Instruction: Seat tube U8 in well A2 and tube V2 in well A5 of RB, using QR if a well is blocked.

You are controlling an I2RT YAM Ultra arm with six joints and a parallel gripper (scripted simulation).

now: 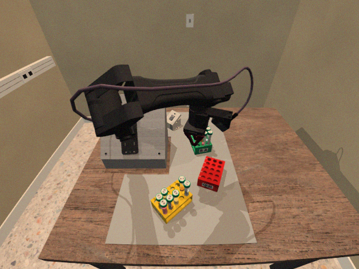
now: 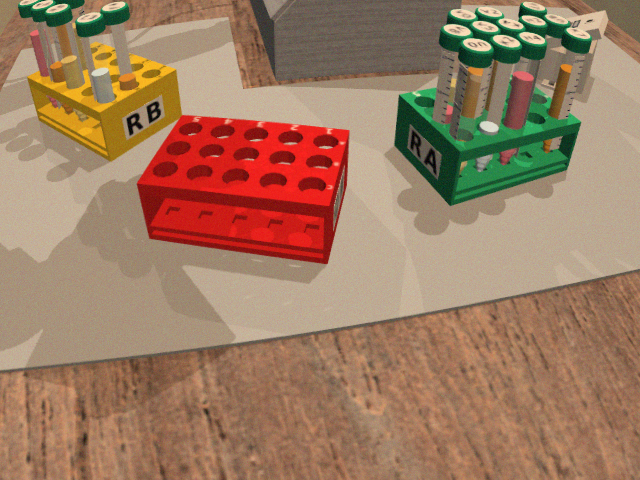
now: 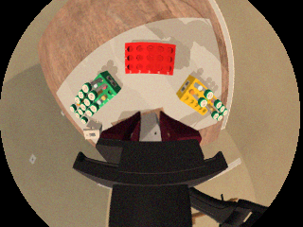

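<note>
The green rack RA (image 1: 202,145) stands at the far end of the mat and holds several green-capped tubes (image 2: 496,46). It also shows in the wrist view (image 3: 95,95). Most cap labels are too small to read, so I cannot pick out U8 or V2. The yellow rack RB (image 1: 173,204) sits nearer the front with several tubes (image 2: 67,20). The red rack QR (image 1: 211,172) lies between them, with every well empty. My gripper (image 1: 195,142) hangs well above the mat beside RA. Its fingers are partly open with the arm's grey base block showing between them.
A small white button box (image 1: 174,120) sits behind RA next to the arm's grey base block (image 1: 134,144). The mat (image 1: 179,219) lies on a wooden table, and all three racks stand level on it.
</note>
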